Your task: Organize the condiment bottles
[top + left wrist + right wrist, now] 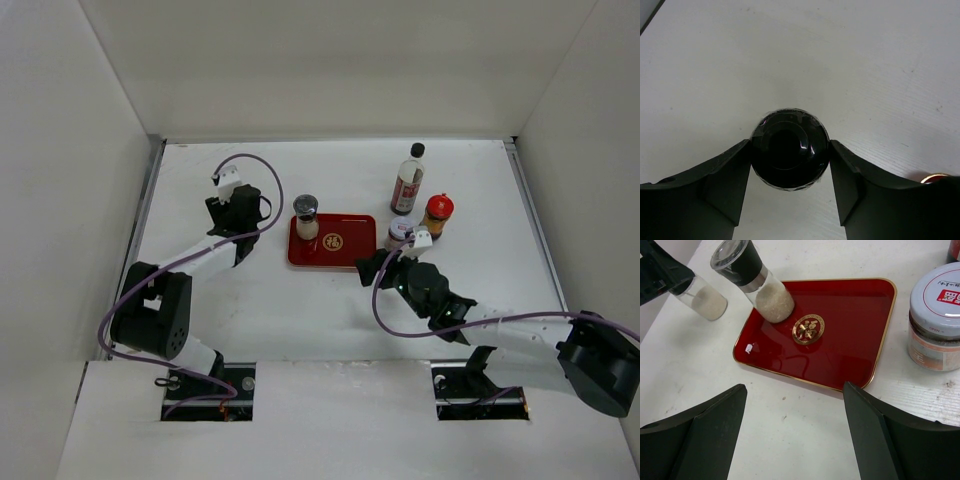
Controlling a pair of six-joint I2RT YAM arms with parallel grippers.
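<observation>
My left gripper [790, 145] is shut on the black lid [790, 152] of a small shaker; both fingers press its sides. In the right wrist view that clear shaker [702, 301] of white grains stands on the table left of the red tray [840, 340]. A silver-lidded shaker [306, 216] stands in the tray's back left corner. The tall clear bottle [408, 180], the red-capped jar [437, 216] and a white-lidded jar [400, 232] stand right of the tray. My right gripper [795, 387] hangs open over bare table in front of the tray, holding nothing.
White walls [90, 150] close in the table on the left, back and right. The right arm [500, 325] stretches across the near right part of the table. The tray carries a gold emblem [808, 329] in its middle.
</observation>
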